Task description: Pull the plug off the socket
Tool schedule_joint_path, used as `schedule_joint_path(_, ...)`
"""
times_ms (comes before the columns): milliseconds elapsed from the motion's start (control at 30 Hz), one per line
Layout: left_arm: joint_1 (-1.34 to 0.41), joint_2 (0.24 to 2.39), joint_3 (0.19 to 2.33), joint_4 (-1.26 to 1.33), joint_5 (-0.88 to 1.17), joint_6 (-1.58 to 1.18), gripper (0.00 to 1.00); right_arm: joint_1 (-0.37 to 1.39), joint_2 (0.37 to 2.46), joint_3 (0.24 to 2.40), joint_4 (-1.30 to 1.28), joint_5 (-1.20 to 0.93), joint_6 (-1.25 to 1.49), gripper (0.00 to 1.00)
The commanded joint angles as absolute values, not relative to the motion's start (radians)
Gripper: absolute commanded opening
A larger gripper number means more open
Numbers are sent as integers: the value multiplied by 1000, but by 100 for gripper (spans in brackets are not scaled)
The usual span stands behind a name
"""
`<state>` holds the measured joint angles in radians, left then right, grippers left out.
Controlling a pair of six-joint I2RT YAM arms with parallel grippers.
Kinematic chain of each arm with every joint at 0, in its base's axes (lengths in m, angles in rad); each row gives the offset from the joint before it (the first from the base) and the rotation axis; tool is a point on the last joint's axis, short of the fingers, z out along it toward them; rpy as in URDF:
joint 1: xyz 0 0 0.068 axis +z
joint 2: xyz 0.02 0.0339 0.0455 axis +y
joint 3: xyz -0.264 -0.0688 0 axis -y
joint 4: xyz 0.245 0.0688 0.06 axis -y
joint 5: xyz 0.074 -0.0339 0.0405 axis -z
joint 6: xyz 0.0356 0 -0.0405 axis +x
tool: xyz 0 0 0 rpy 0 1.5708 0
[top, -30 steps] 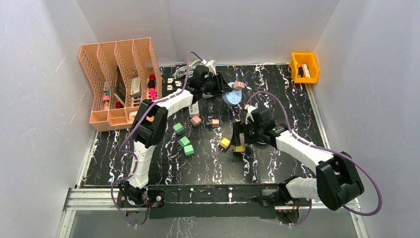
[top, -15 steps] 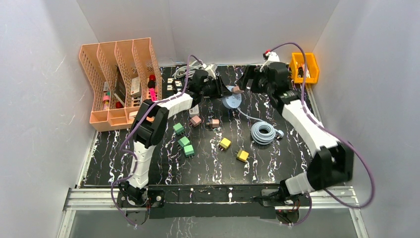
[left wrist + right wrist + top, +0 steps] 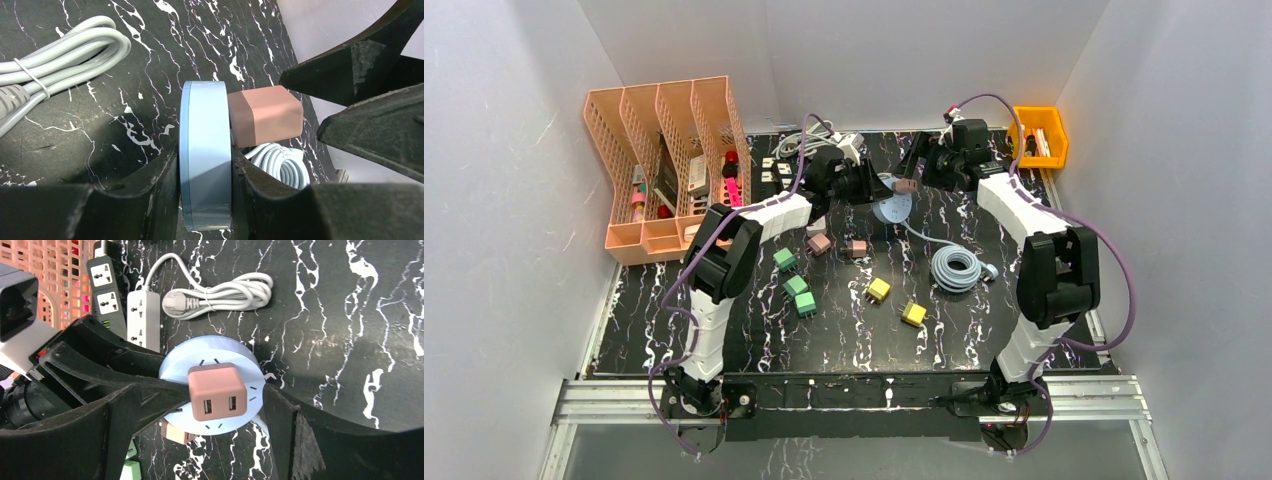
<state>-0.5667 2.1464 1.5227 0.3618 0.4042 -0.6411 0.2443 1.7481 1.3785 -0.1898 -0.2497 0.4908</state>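
— Top view?
— The left gripper (image 3: 876,188) holds the round blue socket (image 3: 892,208) on edge, at the far middle of the worktop (image 3: 844,330). The pink plug (image 3: 905,185) is in its face.
— Left wrist?
— Jaws clamped on the socket's rim.
— Right wrist?
— The right gripper (image 3: 200,407) has its jaws wide, either side of the plug, apart from it.

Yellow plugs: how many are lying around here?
2: one yellow plug near the middle of the view, another just below-right of it. More could be hidden.

Plain white walls (image 3: 514,200) close in a black tabletop (image 3: 844,340) veined with white, evenly lit, metal rail (image 3: 624,398) along its near edge.
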Motion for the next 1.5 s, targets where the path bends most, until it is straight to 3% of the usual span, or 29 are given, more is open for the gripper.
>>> schedule_joint_path(0, -580, 2037, 1526, 440, 451, -651, 0, 241, 1780, 1424, -113, -318, 493, 96)
schedule_joint_path(333, -581, 2038, 1538, 441, 455, -652, 0, 240, 1822, 1421, -107, -339, 472, 92)
schedule_joint_path(367, -580, 2038, 1541, 440, 457, -653, 0, 240, 1824, 1419, -102, -357, 466, 73)
schedule_joint_path(400, -581, 2039, 1543, 439, 457, -654, 0, 238, 1829, 1416, -93, -374, 456, 18)
schedule_joint_path(433, -580, 2039, 1546, 439, 460, -655, 0, 238, 1831, 1415, -92, -390, 449, 0)
schedule_joint_path(767, -580, 2055, 1564, 393, 434, -651, 0, 235, 1705, 1383, -45, -420, 433, 0)
schedule_joint_path(933, -575, 2061, 1560, 358, 388, -650, 0, 234, 1525, 1488, -60, -421, 447, 0)
schedule_joint_path(1100, -562, 2082, 1572, 341, 366, -669, 0, 217, 1473, 1658, -213, -391, 360, 0)
schedule_joint_path(1467, -513, 2099, 1579, 334, 331, -724, 0, 193, 1383, 1662, -265, -421, 358, 0)
